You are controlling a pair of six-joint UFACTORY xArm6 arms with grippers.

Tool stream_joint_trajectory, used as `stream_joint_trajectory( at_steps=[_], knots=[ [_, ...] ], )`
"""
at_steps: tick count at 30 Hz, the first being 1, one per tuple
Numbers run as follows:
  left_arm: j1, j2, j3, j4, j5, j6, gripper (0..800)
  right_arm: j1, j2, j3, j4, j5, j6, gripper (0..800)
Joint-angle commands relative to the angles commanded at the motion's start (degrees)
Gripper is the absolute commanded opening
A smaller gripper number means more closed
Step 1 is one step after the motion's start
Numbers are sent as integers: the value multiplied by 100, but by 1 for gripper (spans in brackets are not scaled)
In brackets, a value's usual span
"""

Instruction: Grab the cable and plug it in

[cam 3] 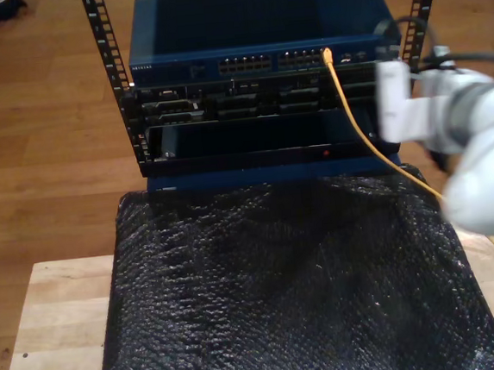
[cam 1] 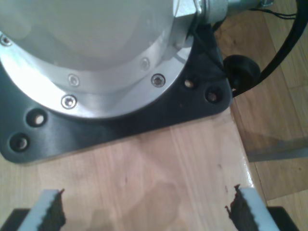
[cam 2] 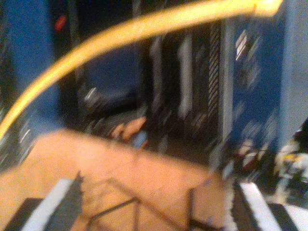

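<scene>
Cable [cam 3: 358,123]: you see the yellow-orange line plugged at its upper end into a port on the blue switch [cam 3: 251,29] in the rack; from there it runs down toward the exterior view's right, passes under the blurred white arm [cam 3: 460,149] and drops along the counter [cam 3: 55,314] edge at that view's lower right.
Cable, second wrist view: a blurred yellow arc [cam 2: 120,36] crosses above the pincer, well apart from its pads.
My first pincer [cam 1: 147,209]: jaws stand wide apart with nothing between them, over bare pale wood, just beside a black base plate [cam 1: 144,115] carrying a round metal arm base.
My second pincer [cam 2: 154,207]: jaws spread, nothing held; the rack front is blurred beyond them.
Counter: a black textured mat [cam 3: 282,286] covers most of it in the exterior view.
Rack: dark, below the switch, on the wooden floor side.
</scene>
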Motion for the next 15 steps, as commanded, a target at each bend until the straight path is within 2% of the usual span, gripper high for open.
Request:
stream_joint_trajectory(
  at_steps=[3, 6, 15],
  knots=[
    [0, 9, 0, 0, 0, 0, 800, -738, -246, 9, -352, 862, -457, 789],
    [0, 9, 0, 0, 0, 0, 800, -1538, -571, 18, -369, 1758, -1081, 790],
    [0, 9, 0, 0, 0, 0, 800, -4035, -1864, 334, -369, 4791, -3631, 799]
  ],
)
